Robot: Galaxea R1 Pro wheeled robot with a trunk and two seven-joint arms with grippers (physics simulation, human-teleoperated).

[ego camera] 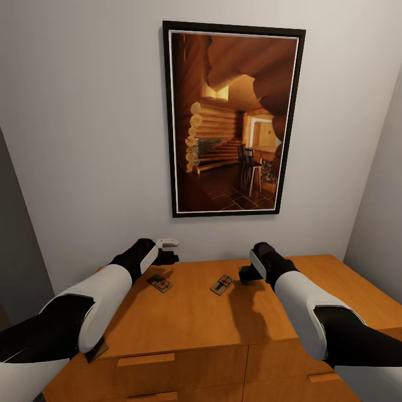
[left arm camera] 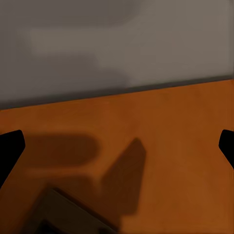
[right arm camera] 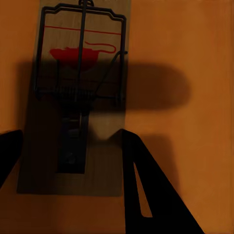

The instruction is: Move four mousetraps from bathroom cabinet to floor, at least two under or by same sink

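Note:
Two mousetraps lie flat on the orange-brown cabinet (ego camera: 190, 318) top, near the wall: the left mousetrap (ego camera: 159, 283) and the right mousetrap (ego camera: 221, 285). My left gripper (ego camera: 170, 258) hovers just behind the left one. In the left wrist view the gripper (left arm camera: 117, 146) is open over bare wood, with a corner of that mousetrap (left arm camera: 68, 214) at the frame edge. My right gripper (ego camera: 244, 275) sits just right of the right trap. The right wrist view shows this gripper (right arm camera: 72, 134) open, its dark fingers (right arm camera: 146, 190) standing either side of the near end of the mousetrap (right arm camera: 78, 97), which bears a red mouse print.
A large framed picture (ego camera: 234, 120) hangs on the grey wall above the cabinet, and a small white fitting (ego camera: 167, 243) sits on my left gripper. Drawer fronts with bar handles (ego camera: 138, 359) face me. A dark flat corner (ego camera: 97, 350) peeks from under my left forearm.

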